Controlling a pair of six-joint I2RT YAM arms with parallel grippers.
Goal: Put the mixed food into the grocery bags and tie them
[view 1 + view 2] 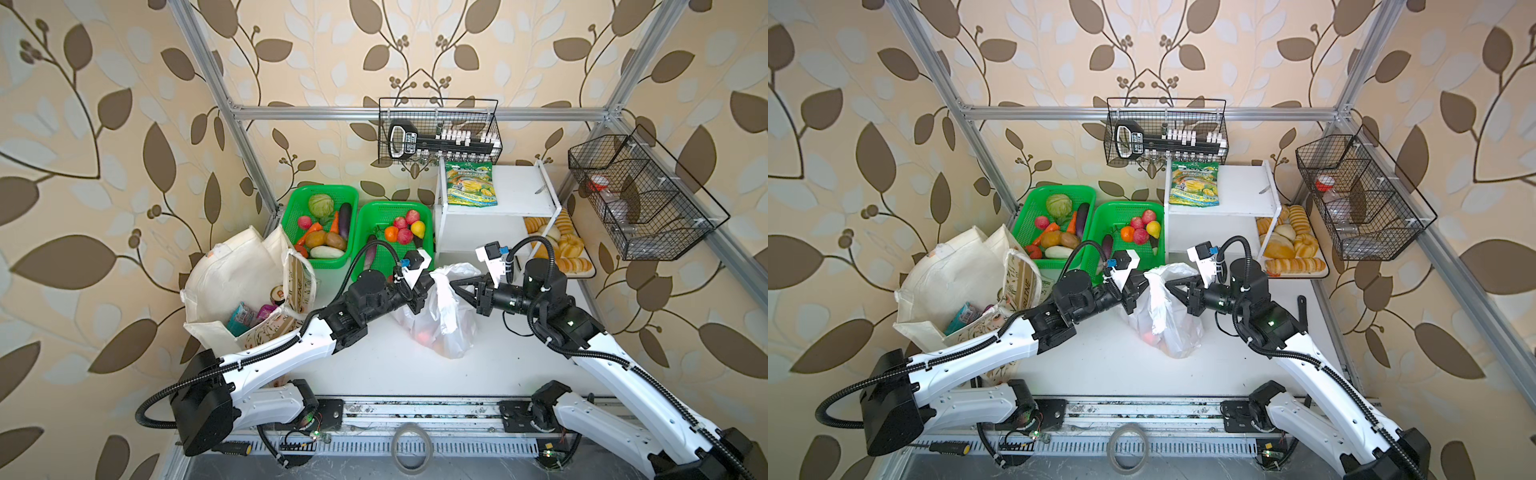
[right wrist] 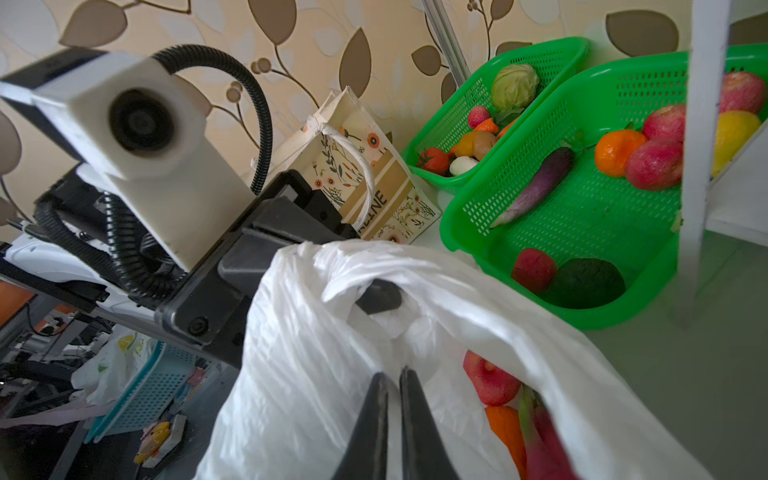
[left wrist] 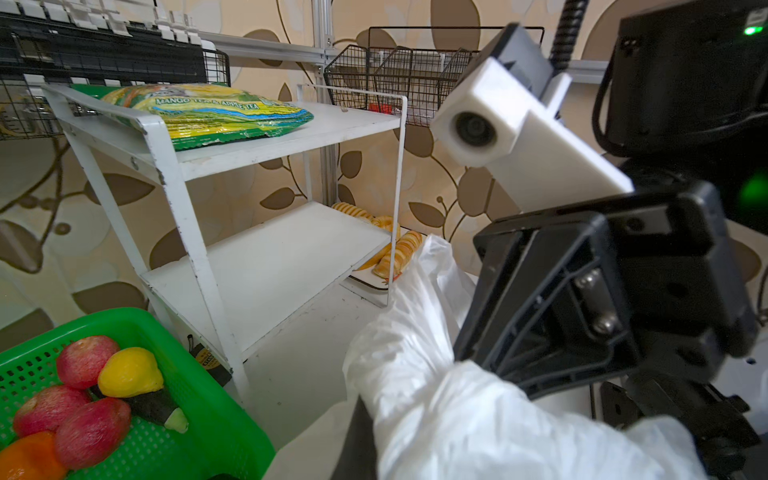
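The bag [image 1: 446, 328] stands slumped mid-table [image 1: 395, 374], between the 2 arms, with an apple [image 2: 490, 382] and other fruit showing through its film. The tote [image 1: 232, 278] sits well apart at the left edge, with a blue pouch [image 1: 243, 318] and a can [image 1: 277, 296] inside it.

Left gripper [image 1: 426, 286]: the jaws are pressed together on the bag's top, and in the right wrist view the film bunches over 1 finger. Right gripper [image 2: 392, 372]: the jaws are drawn almost flat together at the film on the opposite side. It looks to be nipping a fold, though I cannot tell how much is caught.

My judgement on handling: the film is light, limp and slippery, so it will stretch, slide out of a shallow pinch and tear if yanked. The fruit is the only weight, and it will roll and drag the mouth down. The best hold is on the 2 loop handles, gathered thick and high above the fruit, not on the single-layer wall
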